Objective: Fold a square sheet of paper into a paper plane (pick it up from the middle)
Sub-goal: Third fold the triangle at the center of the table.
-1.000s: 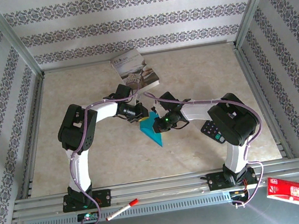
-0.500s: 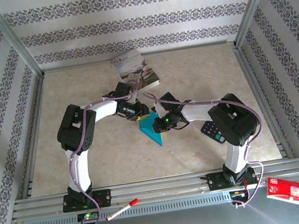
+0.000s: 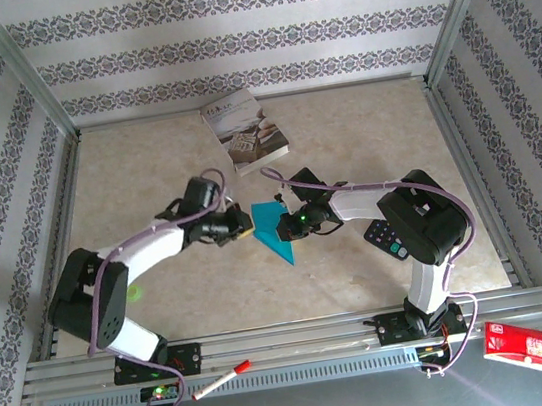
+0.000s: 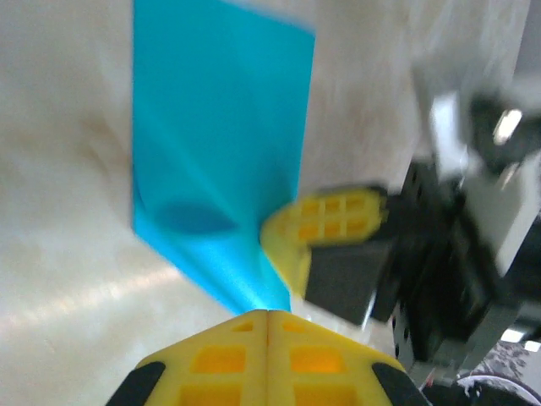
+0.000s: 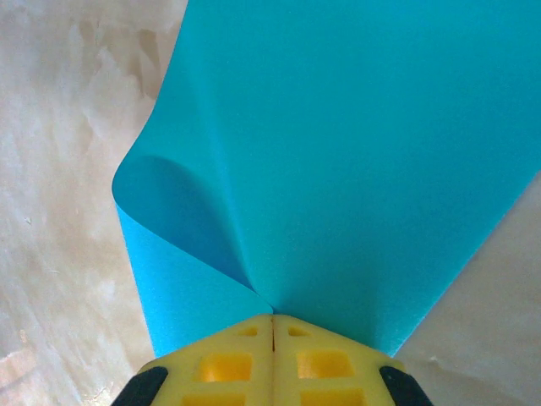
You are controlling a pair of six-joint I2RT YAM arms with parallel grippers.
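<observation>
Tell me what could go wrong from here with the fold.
1. The right gripper is shut on the teal paper sheet, and a loose flap bulges beside its tips; pulling may tear it or set a stray crease.
2. The left gripper, shut, sits close to the right gripper's yellow finger at the sheet's corner; the two could bump and drag the paper off line.

Folded teal-blue paper (image 3: 273, 229), seemingly wedge-shaped, lies on the table (image 3: 147, 180), one flap curled.

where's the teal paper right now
Top view: the teal paper sits centrally, nearer than the book, pinched by the right gripper, with the left gripper at its left edge.
</observation>
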